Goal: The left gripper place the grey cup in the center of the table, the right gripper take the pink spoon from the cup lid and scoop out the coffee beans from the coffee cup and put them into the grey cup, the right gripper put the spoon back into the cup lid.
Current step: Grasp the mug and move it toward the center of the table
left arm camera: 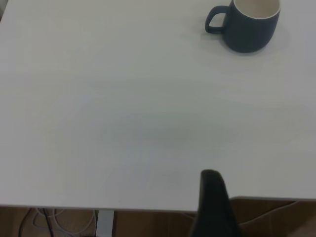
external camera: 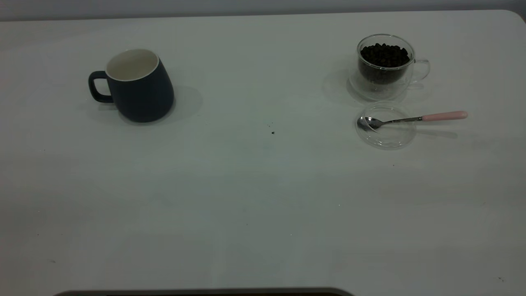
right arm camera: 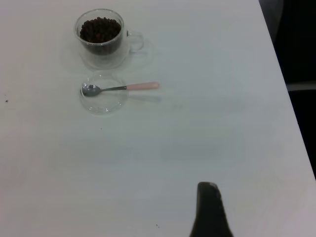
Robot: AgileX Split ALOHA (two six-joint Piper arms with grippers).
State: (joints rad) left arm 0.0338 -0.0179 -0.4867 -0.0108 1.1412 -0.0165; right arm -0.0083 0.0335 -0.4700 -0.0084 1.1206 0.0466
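The grey cup [external camera: 139,88], dark with a white inside and its handle to the left, stands upright at the table's far left; it also shows in the left wrist view [left arm camera: 249,22]. The glass coffee cup [external camera: 384,65], full of coffee beans, stands at the far right. In front of it lies the clear cup lid [external camera: 386,127]. The pink-handled spoon [external camera: 411,119] rests with its bowl in the lid and its handle pointing right. The right wrist view shows the coffee cup [right arm camera: 101,37], lid [right arm camera: 103,101] and spoon [right arm camera: 123,88]. My left gripper [left arm camera: 213,207] and right gripper [right arm camera: 210,210] hang back near the table's front edge, far from all objects.
The white table [external camera: 263,197] has a few dark specks near its middle [external camera: 273,132]. The table's right edge [right arm camera: 284,84] shows in the right wrist view. The front edge [left arm camera: 98,207], with cables below it, shows in the left wrist view.
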